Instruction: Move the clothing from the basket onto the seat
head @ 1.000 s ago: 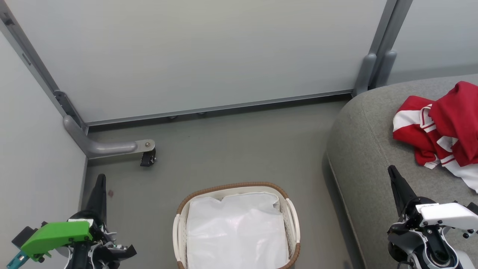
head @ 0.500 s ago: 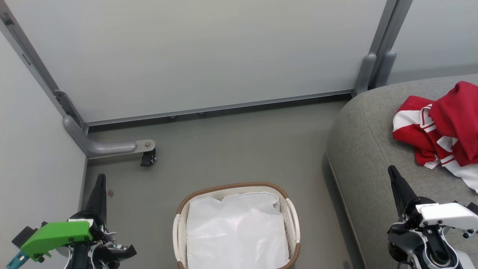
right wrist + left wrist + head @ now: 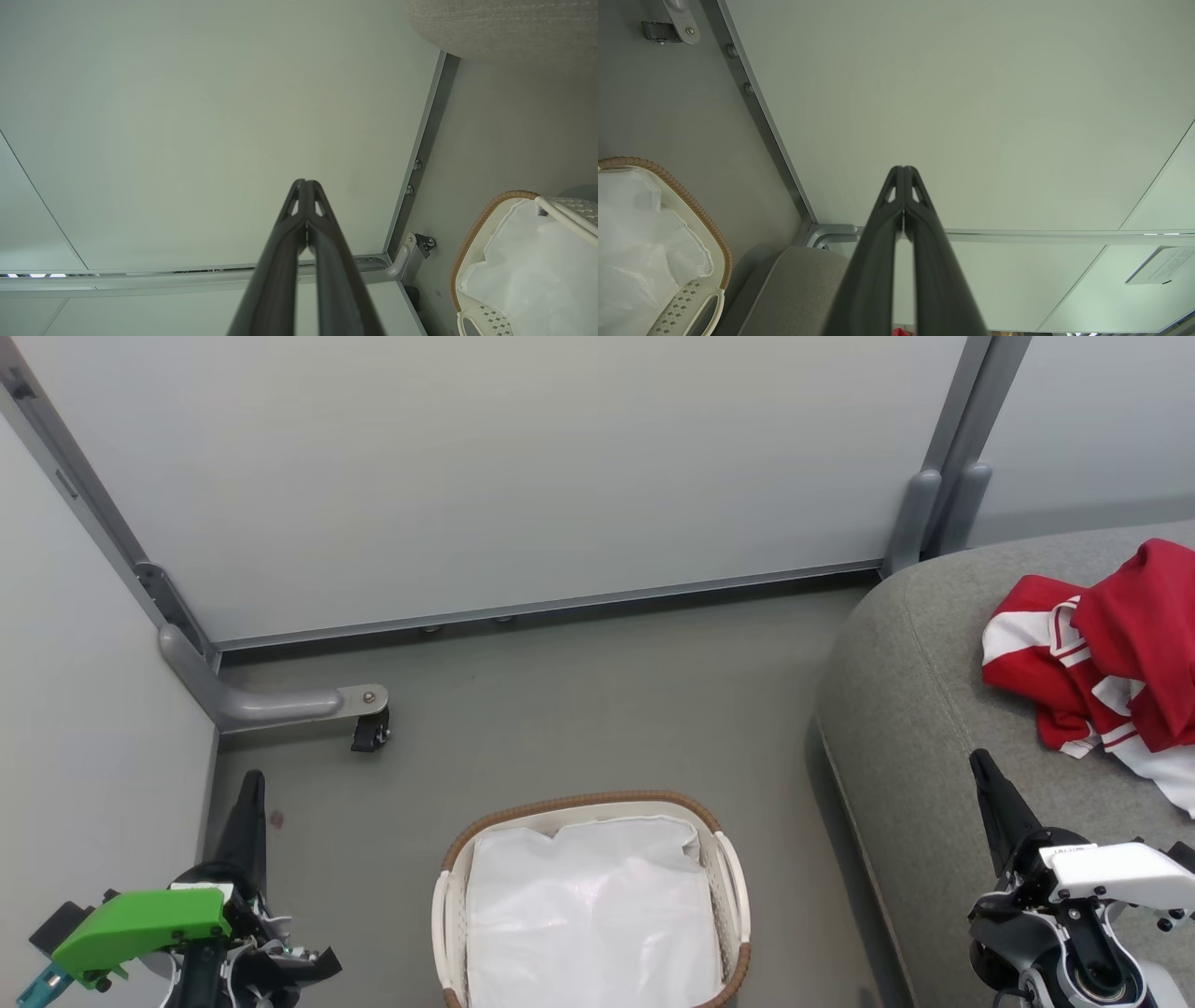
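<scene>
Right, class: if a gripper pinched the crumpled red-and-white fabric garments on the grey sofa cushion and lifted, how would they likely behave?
The red-and-white fabric garments would probably flop and drape, since they lie in soft folds on the grey upholstered cushion. They look light for their bulk. Heaped together, one may drag the other along.

A grey floor is being bounded at its far side by a pale partition panel, whose lower edge is being lined by a metal rail. At the left corner a curved grey foot is being rested on the floor, with a small black caster being carried at its end. A small reddish mark is being shown on the floor near the side panel. Two rounded grey posts are being seen upright at the panels' junction.
</scene>
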Robot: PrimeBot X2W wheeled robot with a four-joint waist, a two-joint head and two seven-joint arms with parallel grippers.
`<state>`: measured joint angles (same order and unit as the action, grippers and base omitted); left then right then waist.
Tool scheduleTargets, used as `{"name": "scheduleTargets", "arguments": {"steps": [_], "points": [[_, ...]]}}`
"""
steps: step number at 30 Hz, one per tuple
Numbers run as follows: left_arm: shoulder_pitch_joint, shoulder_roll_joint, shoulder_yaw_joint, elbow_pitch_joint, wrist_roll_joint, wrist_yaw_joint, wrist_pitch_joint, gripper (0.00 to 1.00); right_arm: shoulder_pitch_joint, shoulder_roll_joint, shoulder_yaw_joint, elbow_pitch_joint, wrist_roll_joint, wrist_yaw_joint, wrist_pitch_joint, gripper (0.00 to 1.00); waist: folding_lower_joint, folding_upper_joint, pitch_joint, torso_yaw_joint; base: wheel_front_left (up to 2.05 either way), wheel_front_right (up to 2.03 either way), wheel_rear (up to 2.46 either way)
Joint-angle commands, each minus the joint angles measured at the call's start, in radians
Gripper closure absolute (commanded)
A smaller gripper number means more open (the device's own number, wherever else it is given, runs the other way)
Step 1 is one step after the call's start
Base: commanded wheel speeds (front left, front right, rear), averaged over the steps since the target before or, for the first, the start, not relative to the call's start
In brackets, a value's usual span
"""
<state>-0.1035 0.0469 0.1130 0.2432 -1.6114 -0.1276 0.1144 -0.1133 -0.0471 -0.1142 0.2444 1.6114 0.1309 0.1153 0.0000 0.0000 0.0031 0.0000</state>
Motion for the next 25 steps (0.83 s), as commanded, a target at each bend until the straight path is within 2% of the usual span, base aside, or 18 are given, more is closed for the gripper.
{"name": "scheduleTargets", "arguments": {"steps": [1, 25], "points": [[-0.01, 0.006, 0.002, 0.0, -0.003, -0.007, 0.003, 1.0, 0.011, -0.006, -0.002, -0.002, 0.003, 0.0, 0.001, 1.0, 0.0, 0.0, 0.0, 0.0, 0.0, 0.0, 0.0], [-0.01, 0.006, 0.002, 0.0, -0.003, -0.007, 0.003, 1.0, 0.011, -0.006, -0.002, -0.002, 0.003, 0.0, 0.001, 1.0, 0.0, 0.0, 0.0, 0.0, 0.0, 0.0, 0.0]]}}
